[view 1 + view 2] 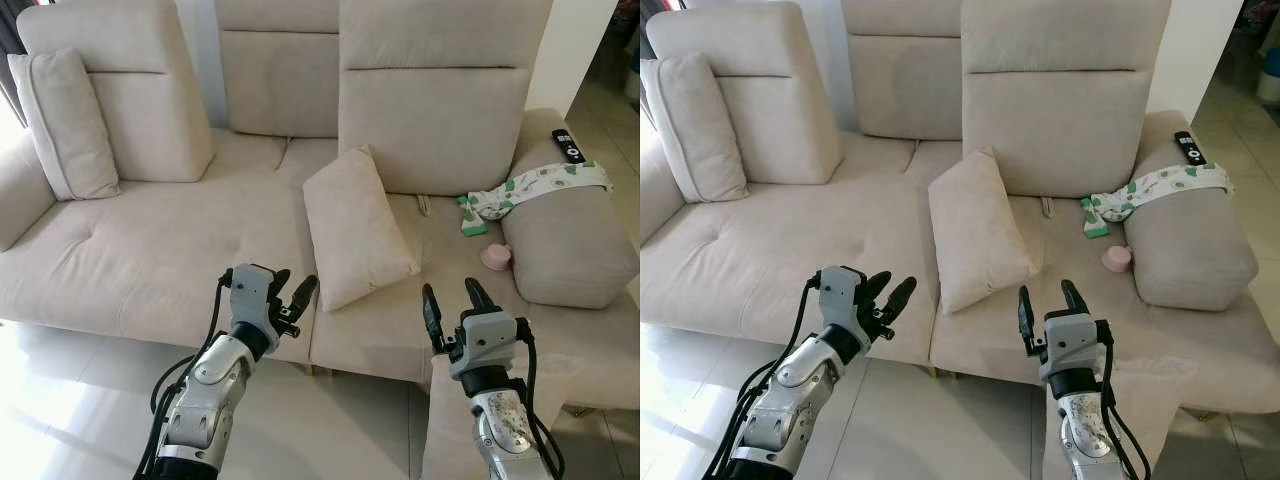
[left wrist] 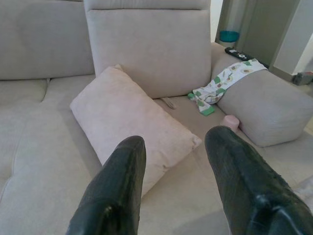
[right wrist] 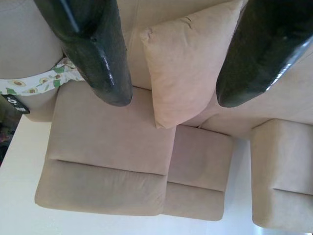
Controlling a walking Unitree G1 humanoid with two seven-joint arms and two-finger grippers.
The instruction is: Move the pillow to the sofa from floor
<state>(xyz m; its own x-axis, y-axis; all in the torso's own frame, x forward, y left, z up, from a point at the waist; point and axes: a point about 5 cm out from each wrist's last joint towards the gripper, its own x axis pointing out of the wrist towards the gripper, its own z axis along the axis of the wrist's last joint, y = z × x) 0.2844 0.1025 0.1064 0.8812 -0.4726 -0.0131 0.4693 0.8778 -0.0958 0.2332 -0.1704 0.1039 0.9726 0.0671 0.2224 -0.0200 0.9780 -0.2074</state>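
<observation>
Landmark: the pillow [image 1: 355,228], lying on the sofa [image 1: 150,250] seat, leaning back against the right backrest, one corner up.
Far left of the pillow: a second cushion [image 1: 68,125] propped upright against the sofa's left backrest.
Left hand [image 1: 287,296]: hovering just in front of the pillow's lower left corner, over the seat's front edge, fingers spread and empty (not touching the pillow).
Left wrist view: both black fingers [image 2: 115,191] apart, the pillow framed beyond them, with the seat between.
Right hand [image 1: 453,303]: low in front of the sofa, to the right of the pillow and clear of it, fingers spread, pinching nothing.
Right wrist view: two fingers [image 3: 93,49] wide apart, pillow and backrest visible in the gap.
Right of the pillow: a patterned cloth [image 1: 530,188] with green marks draped over the armrest [image 1: 565,245] and trailing onto the seat.
Further right, on the seat: a small pink object [image 1: 496,257] tucked against the armrest (too small to tell what).
On the armrest top: a black remote [image 1: 568,145], past the cloth.
Below the sofa: pale glossy floor [image 1: 70,400].
</observation>
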